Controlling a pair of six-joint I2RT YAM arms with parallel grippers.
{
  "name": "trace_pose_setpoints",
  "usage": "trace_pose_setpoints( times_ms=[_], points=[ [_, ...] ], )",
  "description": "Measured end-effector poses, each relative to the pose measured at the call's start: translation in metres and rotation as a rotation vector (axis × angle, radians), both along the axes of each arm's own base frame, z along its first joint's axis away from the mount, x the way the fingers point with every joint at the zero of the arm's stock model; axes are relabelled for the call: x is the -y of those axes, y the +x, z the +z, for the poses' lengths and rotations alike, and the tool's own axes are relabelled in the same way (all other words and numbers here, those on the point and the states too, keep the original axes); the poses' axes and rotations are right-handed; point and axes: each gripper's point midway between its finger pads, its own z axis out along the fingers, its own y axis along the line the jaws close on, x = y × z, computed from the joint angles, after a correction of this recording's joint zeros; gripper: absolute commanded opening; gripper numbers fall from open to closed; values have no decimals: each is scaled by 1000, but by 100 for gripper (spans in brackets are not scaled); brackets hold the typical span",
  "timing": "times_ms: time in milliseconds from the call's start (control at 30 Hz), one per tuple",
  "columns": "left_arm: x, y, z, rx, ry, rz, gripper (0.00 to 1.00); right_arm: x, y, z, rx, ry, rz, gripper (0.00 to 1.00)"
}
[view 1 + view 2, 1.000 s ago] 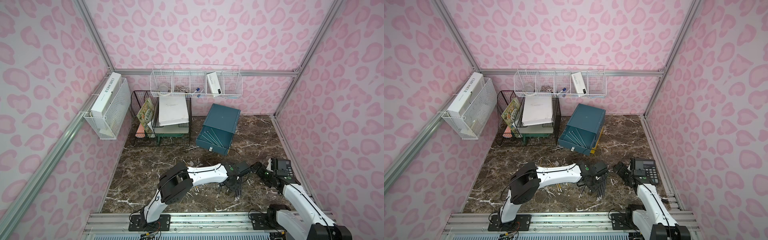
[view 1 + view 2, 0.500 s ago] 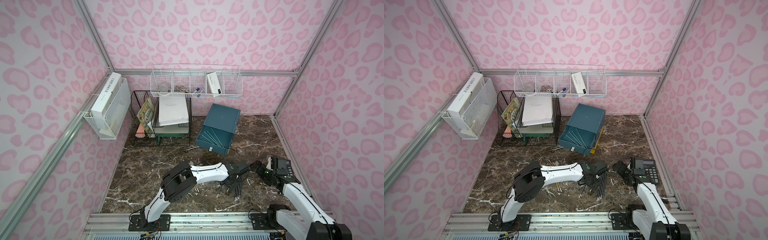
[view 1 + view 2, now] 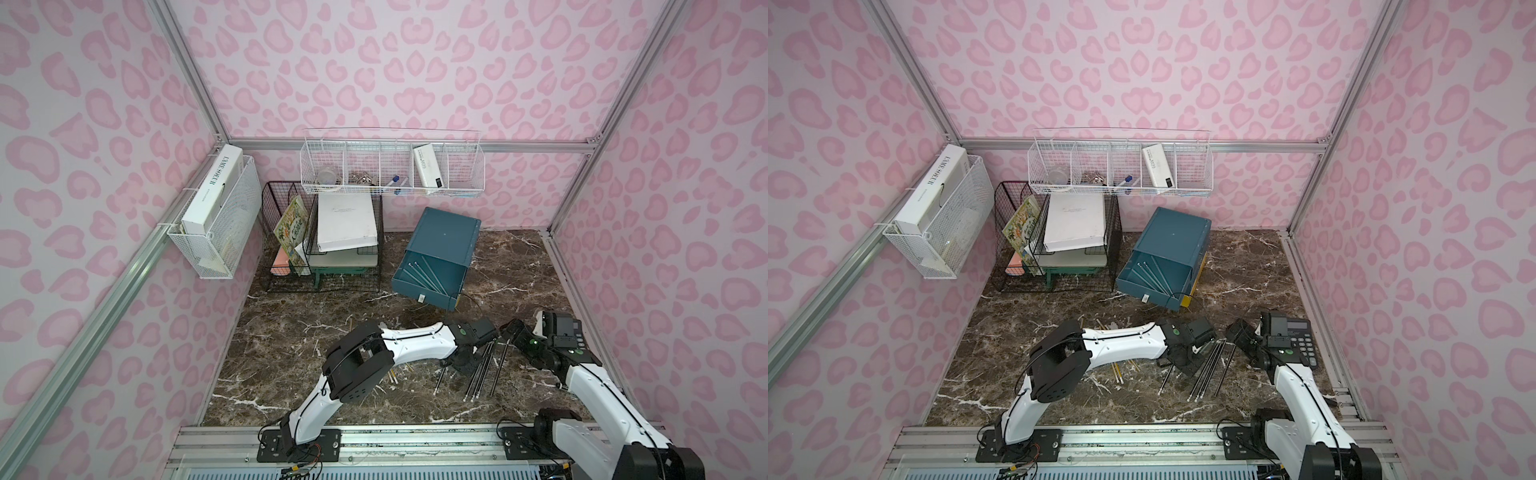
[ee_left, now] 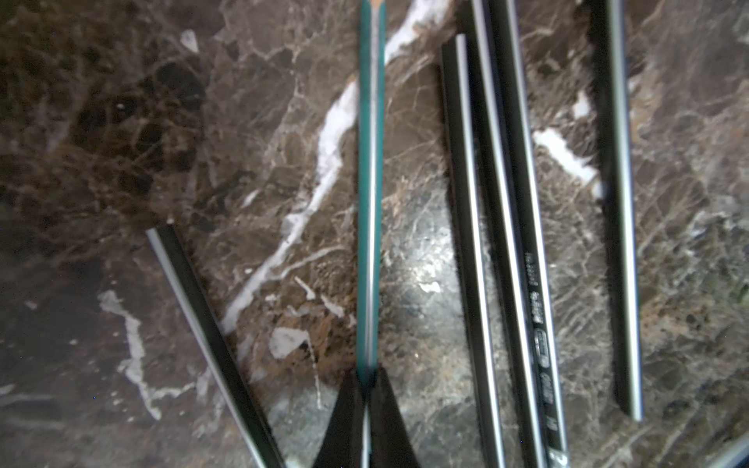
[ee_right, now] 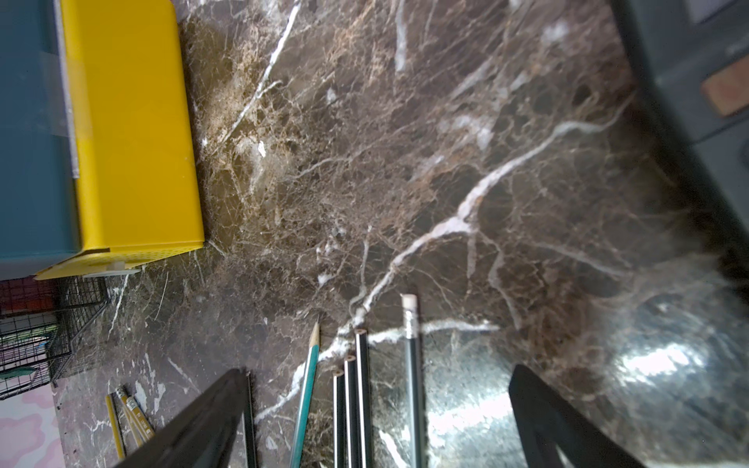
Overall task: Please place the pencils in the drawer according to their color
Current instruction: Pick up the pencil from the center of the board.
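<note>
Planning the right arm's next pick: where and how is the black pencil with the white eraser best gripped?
Across the thin shaft of the eraser pencil, straight down from above. It lies flat on the marble table, apart from the three black pencils beside it, bare stone either side, so the open right gripper can likely straddle it.

**Camera setup: overhead stereo pair plus two wrist close-ups**

Both top views look steeply down from high above the front edge and cover the whole marble floor. The left wrist view sits very close to the floor, looking along a teal pencil. The right wrist view is slightly farther back and looks down at the marble between the drawer and the calculator. Both wrist views show the teal pencil and the black pencils.
</note>
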Motion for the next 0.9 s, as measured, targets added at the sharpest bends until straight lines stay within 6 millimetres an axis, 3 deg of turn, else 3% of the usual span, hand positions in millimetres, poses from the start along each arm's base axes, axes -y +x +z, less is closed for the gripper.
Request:
trace_pose_setpoints(
  times_ms=[233, 500, 900],
  points=[
    [-18, 9, 17, 27, 50, 32, 0, 0, 2, 1, -1, 0, -2, 100],
    [-15, 16, 72, 83, -18, 44, 0, 0, 5, 3, 4, 0, -2, 100],
    [-18, -10, 178, 116, -224, -4, 0, 0, 12, 9, 17, 1, -1, 100]
  ],
)
